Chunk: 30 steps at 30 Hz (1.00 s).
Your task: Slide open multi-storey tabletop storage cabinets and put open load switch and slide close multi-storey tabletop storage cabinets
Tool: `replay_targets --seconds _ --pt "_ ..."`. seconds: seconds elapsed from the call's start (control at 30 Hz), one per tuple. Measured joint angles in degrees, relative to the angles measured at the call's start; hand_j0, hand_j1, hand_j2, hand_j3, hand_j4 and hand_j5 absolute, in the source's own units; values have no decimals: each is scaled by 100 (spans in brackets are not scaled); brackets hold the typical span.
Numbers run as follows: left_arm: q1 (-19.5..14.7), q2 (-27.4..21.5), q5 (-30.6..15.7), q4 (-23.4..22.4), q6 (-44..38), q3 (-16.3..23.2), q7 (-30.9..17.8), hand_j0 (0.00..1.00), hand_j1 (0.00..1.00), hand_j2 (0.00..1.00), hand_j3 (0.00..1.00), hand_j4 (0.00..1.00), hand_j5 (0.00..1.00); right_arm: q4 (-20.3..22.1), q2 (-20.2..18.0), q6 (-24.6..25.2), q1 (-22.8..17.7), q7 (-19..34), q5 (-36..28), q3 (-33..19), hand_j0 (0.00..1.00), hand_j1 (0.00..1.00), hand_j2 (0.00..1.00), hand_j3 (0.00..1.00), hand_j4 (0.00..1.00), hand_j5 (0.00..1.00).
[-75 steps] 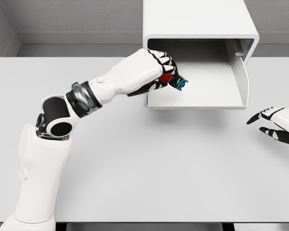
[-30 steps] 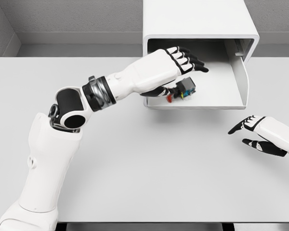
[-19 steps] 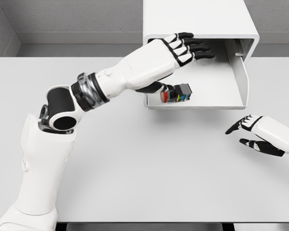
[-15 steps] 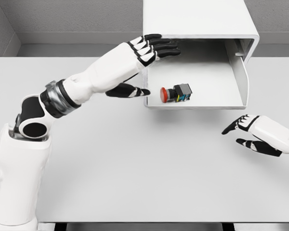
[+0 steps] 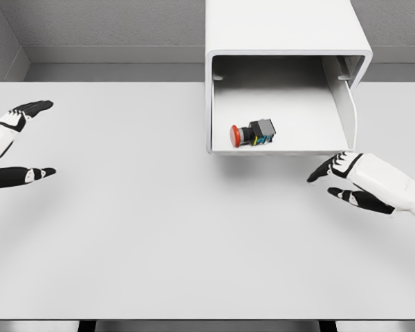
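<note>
now red-capped black switch (image 5: 252, 133) on side

You've got no readable text here: the white cabinet (image 5: 283, 28), its open drawer (image 5: 280, 104), the red-capped switch (image 5: 252, 133) lying in it and the table (image 5: 194, 235) all show no letters, numbers, brands or signs.

White multi-storey storage cabinet (image 5: 283, 28) stands at far edge of grey worktop (image 5: 180, 235), right of middle. Pulled-out white drawer (image 5: 290, 104) projects toward robot. Red-capped black load switch (image 5: 252, 133) lies in drawer, near front left corner. Left hand (image 5: 10, 145) at far left edge. Right hand (image 5: 353, 181) before drawer's right front corner.
</note>
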<state>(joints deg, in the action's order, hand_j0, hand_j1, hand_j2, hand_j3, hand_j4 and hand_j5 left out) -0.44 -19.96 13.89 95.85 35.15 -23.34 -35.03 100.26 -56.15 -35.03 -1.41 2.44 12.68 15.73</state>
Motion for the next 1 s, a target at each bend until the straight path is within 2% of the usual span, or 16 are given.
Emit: replay_targets --seconds 0.13,0.23,0.33,0.4,0.47,0.6,0.73,1.0 --pt "0 22 171 -181 -1 15 0 100 100 100 100 100 100 -24 235 0 185 2 141 29 63 63 63 63 63 63" --pt "70 26 332 -320 1 253 0 100 100 100 100 100 100 -40 397 0 448 3 225 138 63 63 63 63 63 63" --pt "97 29 398 -442 2 375 0 100 100 100 100 100 100 -99 562 1 852 3 275 344 63 63 63 63 63 63" --pt "105 30 417 -503 2 414 0 100 100 100 100 100 100 -242 682 1 1239 3 295 536 63 63 63 63 63 63" --pt "105 30 426 -550 1 433 0 100 100 100 100 100 100 -431 804 1 1441 3 311 722 63 63 63 63 63 63" --pt "105 30 436 -616 1 442 0 100 100 100 100 100 100 -668 928 1 1477 0 324 902 63 63 63 63 63 63" --pt "105 30 440 -642 1 443 0 100 100 100 100 100 100 -705 897 0 1450 -3 306 899 63 63 63 63 63 63" --pt "105 30 434 -648 0 438 0 100 100 100 100 100 100 -551 805 0 1398 -4 267 507 63 63 63 63 63 63"
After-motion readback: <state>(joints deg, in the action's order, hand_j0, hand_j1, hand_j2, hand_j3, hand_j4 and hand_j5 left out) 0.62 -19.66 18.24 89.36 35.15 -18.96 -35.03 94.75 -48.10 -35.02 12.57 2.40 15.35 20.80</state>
